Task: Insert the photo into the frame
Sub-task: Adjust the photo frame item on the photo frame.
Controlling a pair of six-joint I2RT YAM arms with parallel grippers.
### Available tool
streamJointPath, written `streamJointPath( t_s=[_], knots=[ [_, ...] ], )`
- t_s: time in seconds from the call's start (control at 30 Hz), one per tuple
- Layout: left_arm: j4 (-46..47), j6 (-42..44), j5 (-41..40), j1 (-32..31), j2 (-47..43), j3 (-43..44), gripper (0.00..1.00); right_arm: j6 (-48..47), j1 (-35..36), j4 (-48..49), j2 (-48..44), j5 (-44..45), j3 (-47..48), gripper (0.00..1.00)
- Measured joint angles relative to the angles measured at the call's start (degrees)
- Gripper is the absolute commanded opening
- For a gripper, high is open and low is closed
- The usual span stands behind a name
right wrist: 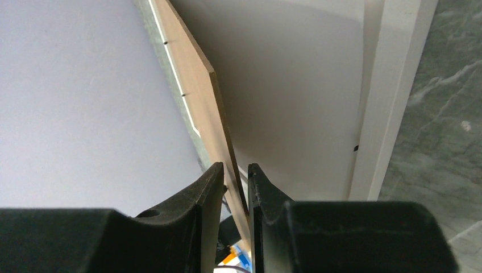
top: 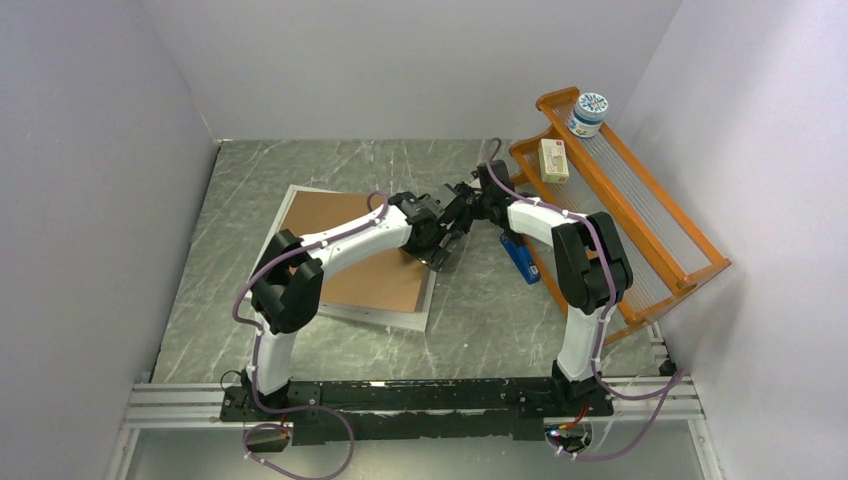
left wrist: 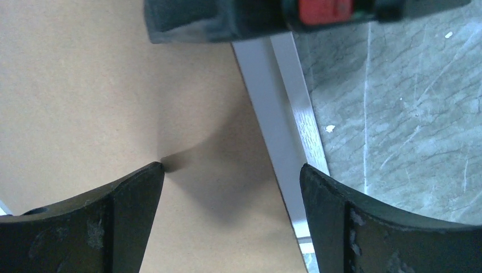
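top external view, left to right: the frame (top: 372, 318) lies flat on the marbled table (top: 480, 320), left of centre, with the brown backing board (top: 380, 280) over it. your left gripper (left wrist: 232, 170) is low over the frame's right edge, jaws wide apart, holding nothing. your right gripper (right wrist: 236, 170) meets it there, jaws clamped on the board's edge, which is tilted up. beneath it the photo (right wrist: 295, 102) lies white side up inside the rim. further right stands an orange rack (top: 640, 200).

Board (top: 352, 255) on frame (top: 376, 318), left of centre on table (top: 480, 320); rack (top: 640, 200) at right, bearing jar (top: 587, 113) and box (top: 553, 160).
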Motion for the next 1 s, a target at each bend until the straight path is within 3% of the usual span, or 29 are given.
streamJointPath(
  t_s=[0.13, 0.6, 0.7, 0.83, 1.0],
  knots=[
    [-0.9, -0.1, -1.8, -0.8, 0.3, 0.6, 0.95, 1.3, -0.3, 0.0, -0.7, -1.1, 0.0, 0.27],
    [-5.0, -3.2, -11.4, -2.2, 3.1, 5.7, 0.31, 3.6, -1.8, -1.7, -0.8, -3.5, 1.6, 0.31],
    [-6.8, -2.9, -14.3, -2.7, 3.1, 7.3, 0.15, 3.6, -2.2, -2.6, -1.2, -3.5, 2.4, 0.38],
    [-9.2, -2.6, -17.9, -2.9, 3.1, 9.6, 0.04, 3.5, -2.6, -3.7, -2.6, -3.0, 2.4, 0.50],
    [-10.7, -2.4, -20.5, -3.0, 3.1, 10.6, 0.03, 2.9, -3.0, -5.0, -5.4, -0.6, 2.3, 0.67]
  ],
)
